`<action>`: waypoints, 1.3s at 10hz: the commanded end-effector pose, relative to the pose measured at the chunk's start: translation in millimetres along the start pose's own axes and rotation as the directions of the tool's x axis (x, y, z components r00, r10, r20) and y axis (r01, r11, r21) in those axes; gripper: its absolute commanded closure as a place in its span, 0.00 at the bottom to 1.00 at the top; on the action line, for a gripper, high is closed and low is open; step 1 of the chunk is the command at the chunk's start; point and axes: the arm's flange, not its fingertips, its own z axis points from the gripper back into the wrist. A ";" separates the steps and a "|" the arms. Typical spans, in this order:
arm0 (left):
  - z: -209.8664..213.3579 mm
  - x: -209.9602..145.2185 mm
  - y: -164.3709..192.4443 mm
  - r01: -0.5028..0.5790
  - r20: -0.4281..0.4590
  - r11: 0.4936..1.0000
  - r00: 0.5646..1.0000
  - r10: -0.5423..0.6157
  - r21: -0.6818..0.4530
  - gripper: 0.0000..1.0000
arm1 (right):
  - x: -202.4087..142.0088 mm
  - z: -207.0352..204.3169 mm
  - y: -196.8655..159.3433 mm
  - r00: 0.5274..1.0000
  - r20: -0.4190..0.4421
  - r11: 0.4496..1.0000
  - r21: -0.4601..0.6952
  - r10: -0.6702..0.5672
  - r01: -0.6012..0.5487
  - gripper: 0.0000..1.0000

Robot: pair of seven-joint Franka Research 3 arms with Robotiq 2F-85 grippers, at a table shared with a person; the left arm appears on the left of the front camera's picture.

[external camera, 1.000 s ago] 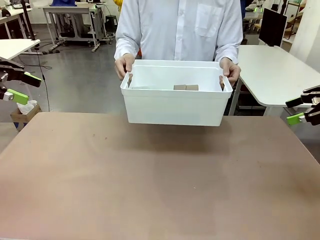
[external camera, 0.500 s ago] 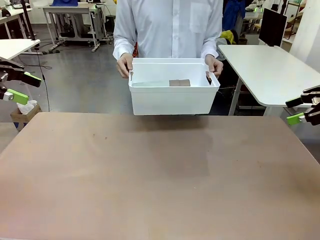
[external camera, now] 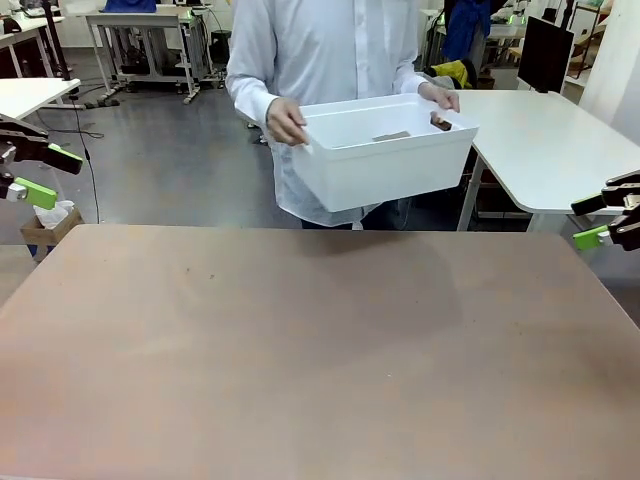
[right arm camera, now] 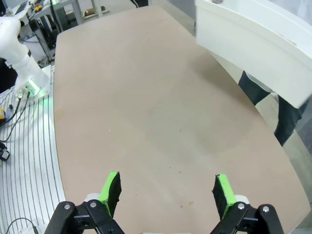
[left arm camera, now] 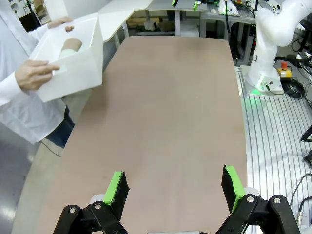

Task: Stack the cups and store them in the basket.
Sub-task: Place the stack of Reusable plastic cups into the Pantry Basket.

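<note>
Plainly, the basket [external camera: 385, 160] is off the worktop [external camera: 320, 350] and in the person's hands, held tilted beyond the far edge; one hand [external camera: 287, 123] grips the rolled rim at one short side, the other hand [external camera: 440, 95] the opposite side; we see a brownish-taupe cup [left arm camera: 72, 45] lying inside it from the left wrist view, and from the front a dark shape that we take for the same cups; how many are in there, and whether they are nested, we cannot tell.

Our left gripper [external camera: 30, 172] hangs at the left edge with its jaws apart and nothing between them; the left wrist view shows its green pads [left arm camera: 117, 187] wide over bare worktop; our right gripper [external camera: 608, 215] hangs at the right edge, jaws likewise spread and empty.

We judge the basket to be light, stiff plastic, smooth and somewhat slippery, with walls that may flex if pinched; it is far too wide for our jaws to span, so the rim or a handle slot at a short side is the place to hold, ideally one arm at each end; the cups look matte, rigid and light, tapered so that they nest; we would grip one across its upper wall near the lip, where the taper gives the pads purchase.
</note>
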 end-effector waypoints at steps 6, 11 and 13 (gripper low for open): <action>-0.6 2.7 1.4 -0.001 0.025 1.000 1.000 0.001 0.005 0.00 | 2.1 0.7 -2.7 1.000 0.027 1.000 0.003 0.006 -0.006 0.00; -0.6 2.7 1.4 -0.001 0.025 1.000 1.000 0.001 0.005 0.00 | 2.1 0.7 -2.7 1.000 0.027 1.000 0.003 0.006 -0.006 0.00; -0.6 2.7 1.4 -0.001 0.025 1.000 1.000 0.001 0.005 0.00 | 2.1 0.7 -2.7 1.000 0.027 1.000 0.003 0.006 -0.006 0.00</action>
